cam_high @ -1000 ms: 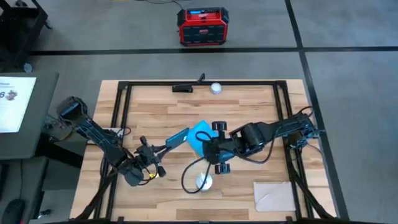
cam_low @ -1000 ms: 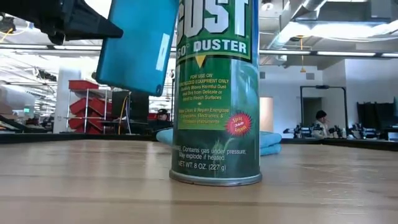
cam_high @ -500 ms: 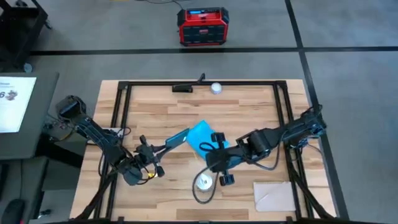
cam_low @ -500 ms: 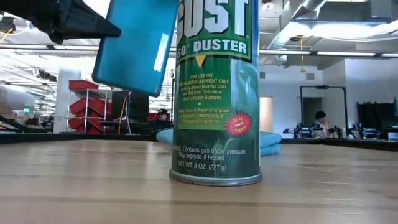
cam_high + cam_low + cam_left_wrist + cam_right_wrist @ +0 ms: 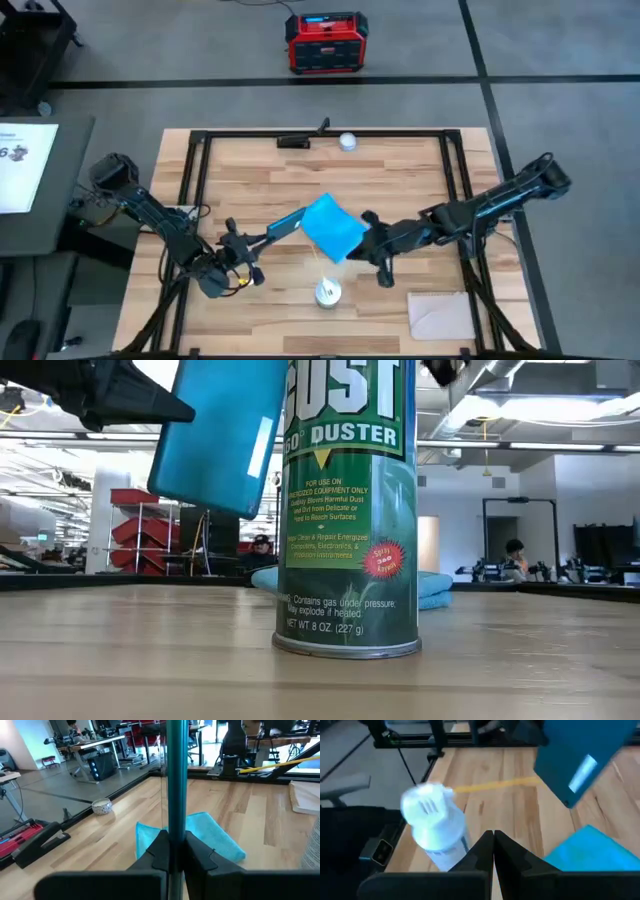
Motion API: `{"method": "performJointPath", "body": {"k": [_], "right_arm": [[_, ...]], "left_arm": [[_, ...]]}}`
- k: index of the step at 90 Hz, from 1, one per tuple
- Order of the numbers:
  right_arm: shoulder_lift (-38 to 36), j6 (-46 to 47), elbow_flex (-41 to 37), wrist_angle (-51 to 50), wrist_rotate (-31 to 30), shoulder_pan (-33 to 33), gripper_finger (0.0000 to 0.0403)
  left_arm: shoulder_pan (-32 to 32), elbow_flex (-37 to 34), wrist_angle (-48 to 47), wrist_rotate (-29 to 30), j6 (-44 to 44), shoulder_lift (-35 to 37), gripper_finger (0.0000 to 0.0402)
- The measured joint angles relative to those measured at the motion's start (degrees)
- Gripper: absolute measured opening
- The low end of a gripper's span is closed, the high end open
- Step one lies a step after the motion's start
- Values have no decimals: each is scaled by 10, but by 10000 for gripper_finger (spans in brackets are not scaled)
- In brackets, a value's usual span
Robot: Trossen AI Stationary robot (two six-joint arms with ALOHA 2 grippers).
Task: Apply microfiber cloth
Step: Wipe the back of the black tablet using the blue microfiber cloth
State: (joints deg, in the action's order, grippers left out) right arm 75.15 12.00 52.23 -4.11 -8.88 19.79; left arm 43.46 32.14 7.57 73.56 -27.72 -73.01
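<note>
The sky-blue microfiber cloth (image 5: 332, 228) lies flat on the wooden table near its middle, also seen as the cloth (image 5: 200, 837) and low behind the can as the cloth (image 5: 437, 586). My left gripper (image 5: 266, 239) is shut on a dark tablet with a teal back (image 5: 287, 224), held in the air just left of the cloth. My right gripper (image 5: 362, 243) hovers by the cloth's right side. Its fingers (image 5: 493, 847) are shut with nothing between them. From there the cloth (image 5: 592, 854) shows beside them. My left gripper pinches the tablet's edge (image 5: 174, 834) between its two fingers, which come level from the table's left. In the wrist view the tablet shows edge-on, standing up from the fingers. It is lifted clear of the table and tilted, teal back (image 5: 222, 430) toward the near edge.
A green duster can (image 5: 347, 510) with a white cap (image 5: 327, 292) stands near the front edge, below the cloth. A pale beige sheet (image 5: 440, 315) lies at the near right. A small white bowl (image 5: 347, 142) and a dark bar (image 5: 297, 141) sit at the far edge.
My right gripper has drawn away from over the cloth and can, toward the table's right edge, its arm stretching out. The cloth lies where it was and now shows uncovered in the high view. The tablet stays held aloft.
</note>
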Motion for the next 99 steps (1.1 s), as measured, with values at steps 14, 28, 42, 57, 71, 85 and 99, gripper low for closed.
{"method": "performJointPath", "body": {"k": [14,28,42,57,71,85,99], "right_arm": [[-8,5,-81,58,-2,-35,0],[31,19,-91,58,-3,-78,0],[82,-40,-64,6,-3,-111,0],[147,-77,-20,-54,-2,-129,0],[192,-107,27,-79,-5,-132,3],[217,-149,64,-93,-10,-135,13],[226,-150,78,-91,-20,-145,15]], "left_arm": [[-14,0,-9,-18,-4,0,4],[-29,0,-10,-37,-4,0,4],[-35,0,-16,-39,-5,0,4],[-35,0,-23,-42,-9,0,4],[-36,0,-24,-42,-10,0,4],[-36,0,-27,-43,-12,0,4],[-36,0,-27,-43,-12,0,4]]}}
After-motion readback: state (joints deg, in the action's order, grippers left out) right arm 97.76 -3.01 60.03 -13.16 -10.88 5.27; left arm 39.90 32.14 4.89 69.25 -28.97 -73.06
